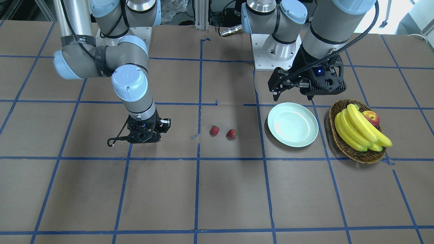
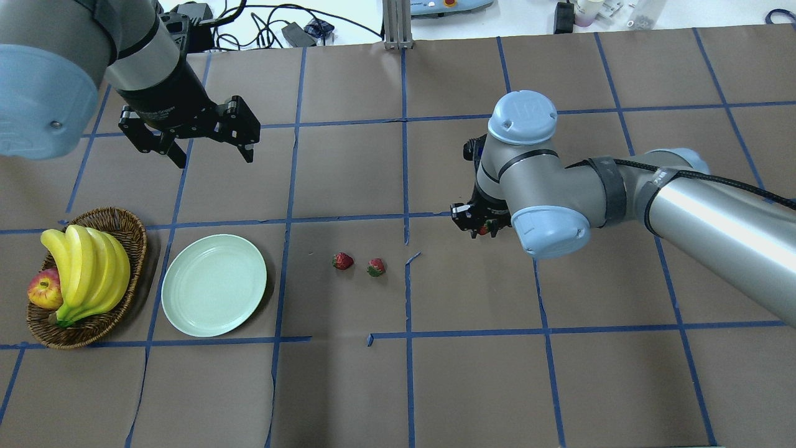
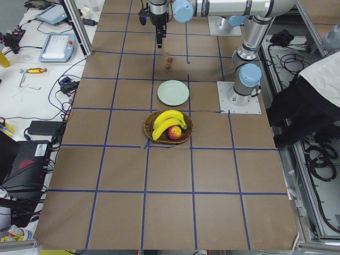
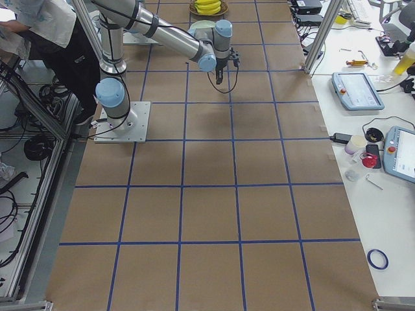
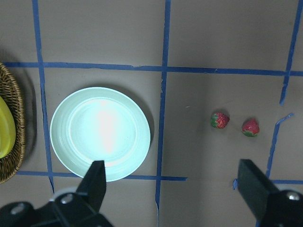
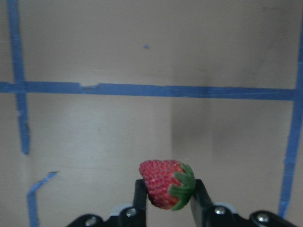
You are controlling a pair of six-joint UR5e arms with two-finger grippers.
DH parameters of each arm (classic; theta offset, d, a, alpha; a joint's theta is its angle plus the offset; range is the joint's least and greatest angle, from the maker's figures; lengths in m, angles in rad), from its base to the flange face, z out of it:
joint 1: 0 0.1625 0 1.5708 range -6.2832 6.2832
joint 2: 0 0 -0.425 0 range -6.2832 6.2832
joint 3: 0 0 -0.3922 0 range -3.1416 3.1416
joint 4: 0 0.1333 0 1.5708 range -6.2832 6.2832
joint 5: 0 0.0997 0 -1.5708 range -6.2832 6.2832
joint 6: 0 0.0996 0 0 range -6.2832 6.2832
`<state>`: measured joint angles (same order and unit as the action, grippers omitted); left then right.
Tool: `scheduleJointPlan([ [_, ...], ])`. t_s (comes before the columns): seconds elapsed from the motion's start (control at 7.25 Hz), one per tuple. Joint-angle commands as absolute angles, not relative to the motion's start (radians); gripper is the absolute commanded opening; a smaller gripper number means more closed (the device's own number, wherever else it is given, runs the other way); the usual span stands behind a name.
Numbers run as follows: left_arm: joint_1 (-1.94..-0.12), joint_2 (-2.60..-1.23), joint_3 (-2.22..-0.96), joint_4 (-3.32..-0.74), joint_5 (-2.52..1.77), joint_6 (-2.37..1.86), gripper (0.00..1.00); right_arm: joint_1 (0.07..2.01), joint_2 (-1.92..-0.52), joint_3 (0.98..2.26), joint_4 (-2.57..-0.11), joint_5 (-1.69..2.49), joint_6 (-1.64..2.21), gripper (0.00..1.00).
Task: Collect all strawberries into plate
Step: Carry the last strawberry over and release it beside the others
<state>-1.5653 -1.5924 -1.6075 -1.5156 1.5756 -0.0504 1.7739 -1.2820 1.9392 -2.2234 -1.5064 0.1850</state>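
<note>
Two strawberries (image 2: 342,261) (image 2: 375,267) lie side by side on the table, right of the pale mint-green plate (image 2: 214,284) in the overhead view. They also show in the left wrist view (image 5: 219,120) (image 5: 250,127) beside the plate (image 5: 100,134). My right gripper (image 6: 166,198) is shut on the third strawberry (image 6: 165,183) and holds it above the table; it shows in the overhead view (image 2: 482,226). My left gripper (image 2: 211,149) is open and empty, raised beyond the plate.
A brown wicker basket (image 2: 127,233) with bananas (image 2: 87,267) and an apple (image 2: 43,289) stands left of the plate. Blue tape lines grid the brown table. An operator stands at the table's edge in the exterior left view (image 3: 319,90).
</note>
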Motion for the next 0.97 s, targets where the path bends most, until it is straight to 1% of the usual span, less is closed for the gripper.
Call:
scheduleJointPlan([
  [0.0,-1.565,-1.588,-1.608,-1.517,1.575,-0.051,1.0,1.911,-1.231,1.854,-2.227,-1.434,0.393,0.0],
  [0.14,-1.565,-1.588,-1.608,-1.517,1.575,-0.051,1.0,2.004,-1.142,1.783,-2.23,-1.437,0.516,0.0],
  [0.28,-1.565,-1.588,-1.608,-1.517,1.575,-0.051,1.0,2.053,-1.065,1.72,-2.227,-1.44,0.596,0.0],
  [0.41,-1.565,-1.589,-1.608,-1.517,1.575,-0.051,1.0,2.068,-1.014,1.683,-2.236,-1.44,0.624,0.0],
  [0.83,-1.565,-1.589,-1.617,-1.517,1.575,-0.051,1.0,2.069,-0.994,1.649,-2.238,-1.436,0.626,0.0],
])
